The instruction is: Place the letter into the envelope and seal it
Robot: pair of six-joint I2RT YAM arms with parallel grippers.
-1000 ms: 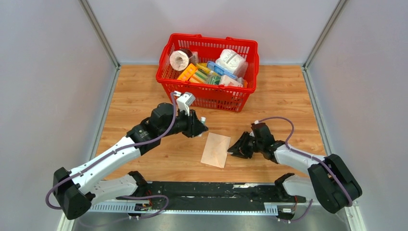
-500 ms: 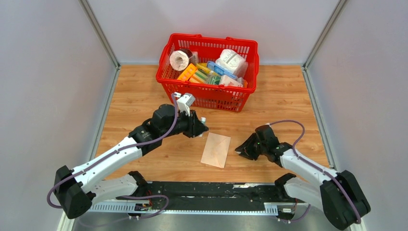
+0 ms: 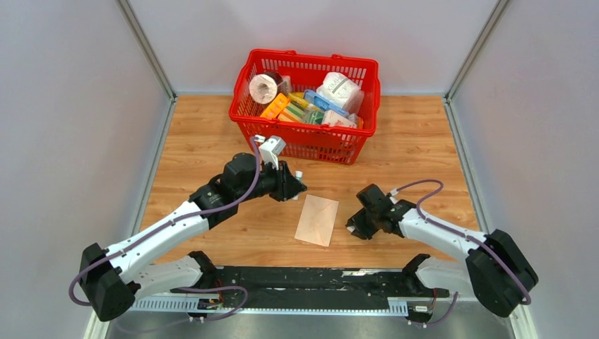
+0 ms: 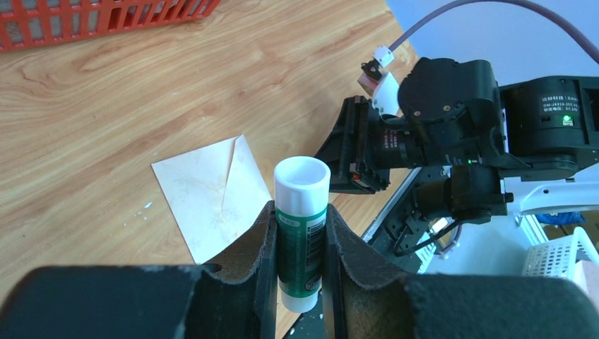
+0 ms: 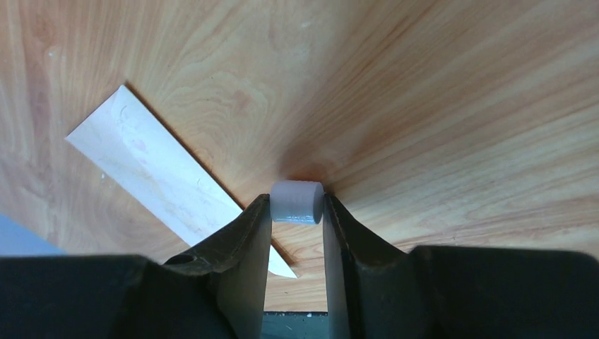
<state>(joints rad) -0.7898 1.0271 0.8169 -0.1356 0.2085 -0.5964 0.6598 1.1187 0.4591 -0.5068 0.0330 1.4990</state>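
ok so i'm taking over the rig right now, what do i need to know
Left hand: shut on an uncapped glue stick, held left of the envelope.
Right hand: shut on the white cap, low by the table, right of the envelope.
Envelope: flat between the hands, untouched.
Done: no loose letter in view, so it is probably inside.
Left: cannot tell if the flap is glued; check, seal it, recap the stick.

envelope (image 3: 316,220) on table (image 3: 198,141), basket (image 3: 311,143) behind it
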